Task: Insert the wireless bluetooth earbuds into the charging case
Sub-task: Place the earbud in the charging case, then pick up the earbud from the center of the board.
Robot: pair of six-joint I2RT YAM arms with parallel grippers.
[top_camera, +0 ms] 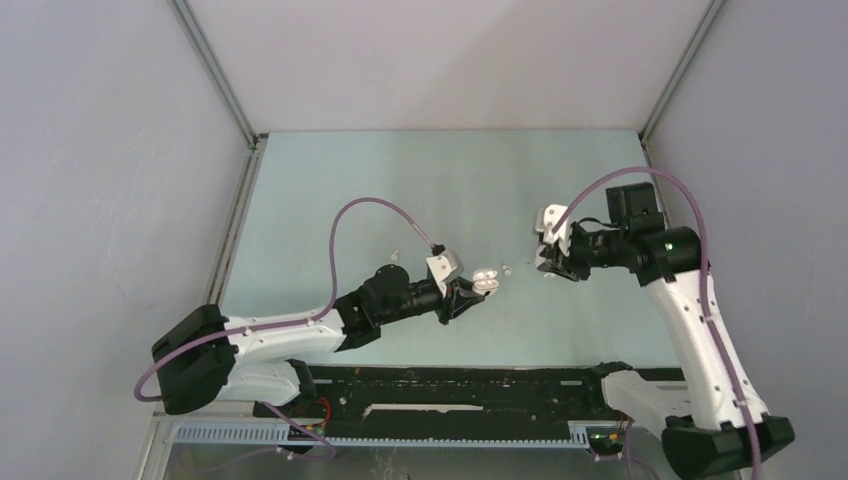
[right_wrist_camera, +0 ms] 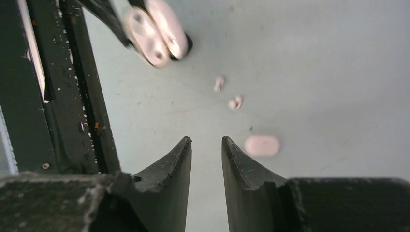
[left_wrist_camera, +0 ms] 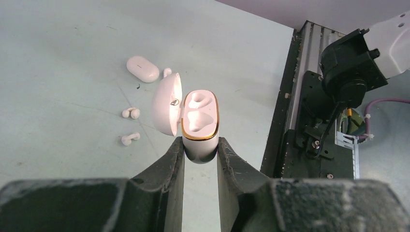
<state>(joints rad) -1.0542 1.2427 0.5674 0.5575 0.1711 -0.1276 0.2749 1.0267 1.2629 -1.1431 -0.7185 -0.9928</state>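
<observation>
My left gripper is shut on the base of an open white charging case with a gold rim. Its lid is swung to the left and both sockets look empty. The case is held above the table, and it also shows in the right wrist view. Three small white earbuds lie on the table beyond it; two of them show in the right wrist view. My right gripper is open and empty above the table, to the right of the held case.
A second white case lies shut on the table near the earbuds. A black rail runs along the table's near edge. Grey walls stand on three sides. A small white bit lies left of the left wrist.
</observation>
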